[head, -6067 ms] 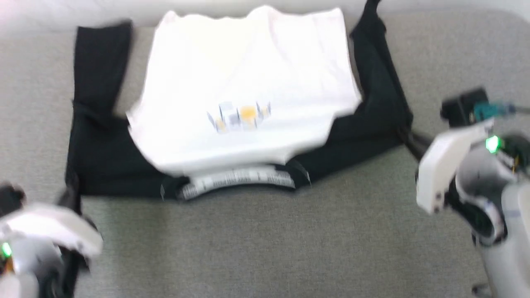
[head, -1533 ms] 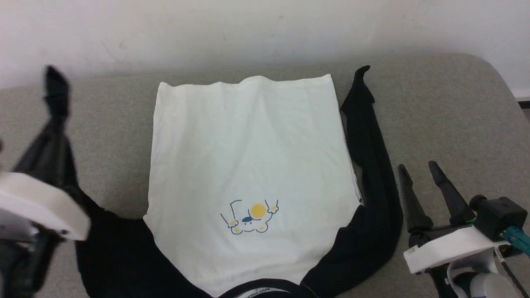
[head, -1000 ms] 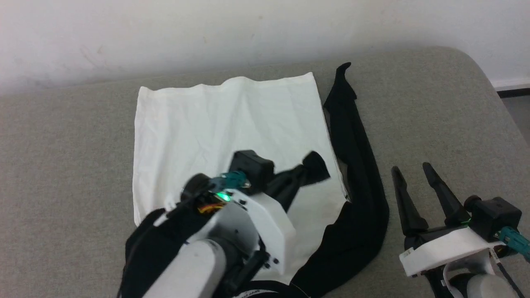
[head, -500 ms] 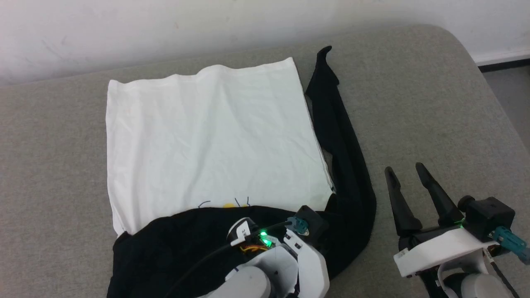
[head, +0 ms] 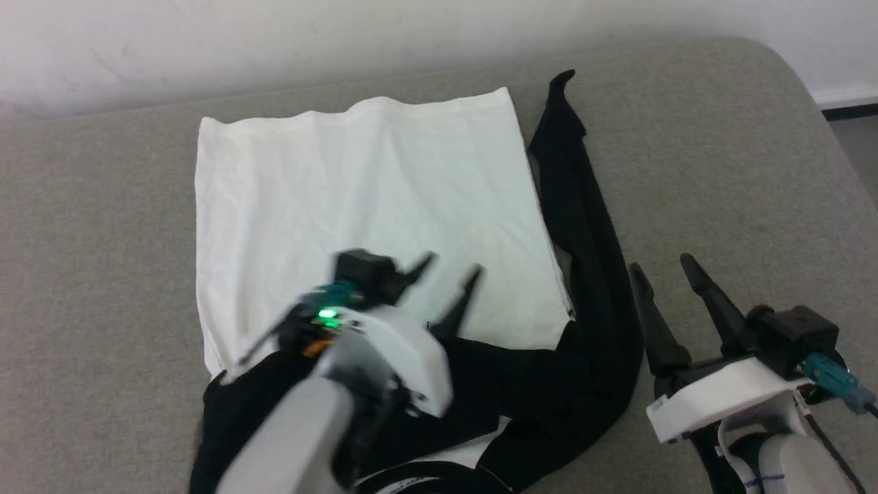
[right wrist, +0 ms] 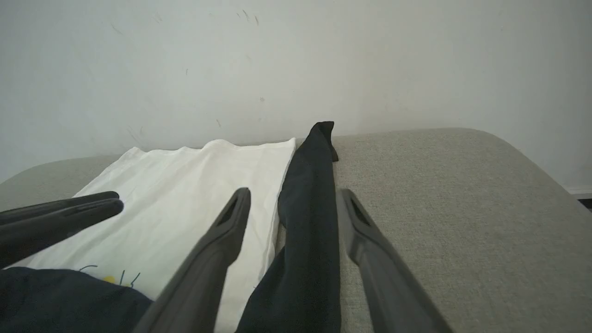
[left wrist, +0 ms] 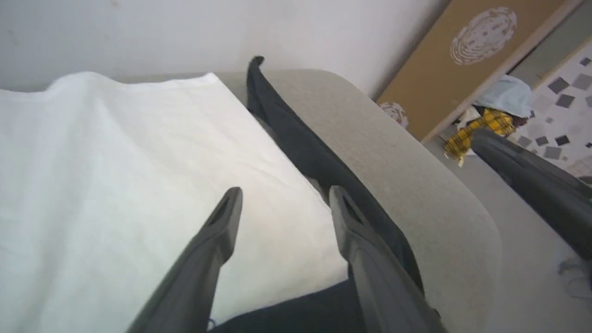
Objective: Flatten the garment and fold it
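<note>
garment (head: 357,206) lies spread on grey cushion (head: 720,171).

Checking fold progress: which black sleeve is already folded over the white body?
The left sleeve: it lies across the near end of the white body. The right sleeve lies stretched out alongside the body's edge.

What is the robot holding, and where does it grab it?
Nothing. The left end effector is open above the T-shirt; the right end effector is open beside its black sleeve.
</note>
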### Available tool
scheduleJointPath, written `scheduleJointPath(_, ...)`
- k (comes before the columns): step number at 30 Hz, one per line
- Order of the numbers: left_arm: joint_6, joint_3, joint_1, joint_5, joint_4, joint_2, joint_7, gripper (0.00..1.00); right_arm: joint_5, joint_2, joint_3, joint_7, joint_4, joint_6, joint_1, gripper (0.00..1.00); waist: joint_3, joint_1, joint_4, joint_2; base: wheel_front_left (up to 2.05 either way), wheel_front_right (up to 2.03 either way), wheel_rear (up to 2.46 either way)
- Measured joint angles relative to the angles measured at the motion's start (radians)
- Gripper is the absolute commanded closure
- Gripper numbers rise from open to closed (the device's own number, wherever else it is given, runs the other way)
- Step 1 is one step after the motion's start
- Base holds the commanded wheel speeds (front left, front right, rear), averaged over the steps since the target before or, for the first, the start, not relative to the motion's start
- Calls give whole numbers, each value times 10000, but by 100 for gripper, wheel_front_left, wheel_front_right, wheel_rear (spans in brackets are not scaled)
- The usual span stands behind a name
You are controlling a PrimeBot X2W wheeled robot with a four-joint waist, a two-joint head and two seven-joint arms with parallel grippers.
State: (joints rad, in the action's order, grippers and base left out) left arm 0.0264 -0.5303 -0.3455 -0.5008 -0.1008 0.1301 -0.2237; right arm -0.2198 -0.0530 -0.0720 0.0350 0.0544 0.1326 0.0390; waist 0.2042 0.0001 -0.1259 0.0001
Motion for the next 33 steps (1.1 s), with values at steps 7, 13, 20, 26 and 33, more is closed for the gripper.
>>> scheduleJointPath(7,1273,2236,825,384,466,1289,2591,0,295,-38,514,-796,-255,0,1251,0,224,0,461,0,0,0,0)
scheduleJointPath(13,1645,3668,1267,593,477,1768,4575,0,525,-445,1145,-1854,-1338,0,3619,0,872,1,787,-2,0,0,0)
scheduleJointPath(20,1685,4926,1384,1250,1519,1492,4809,0,775,-550,1839,-3218,-3643,0,6849,0,1931,2,1155,-1,0,0,0)
scheduleJointPath(26,1310,5584,1387,1760,2033,784,4807,0,1561,-690,2579,-4594,-5471,0,8629,0,2885,2,1532,-2,0,0,0)
scheduleJointPath(33,642,6092,1332,2192,1988,153,4807,0,2148,-757,2640,-5660,-6669,0,9684,0,3744,1,2039,-2,0,0,0)
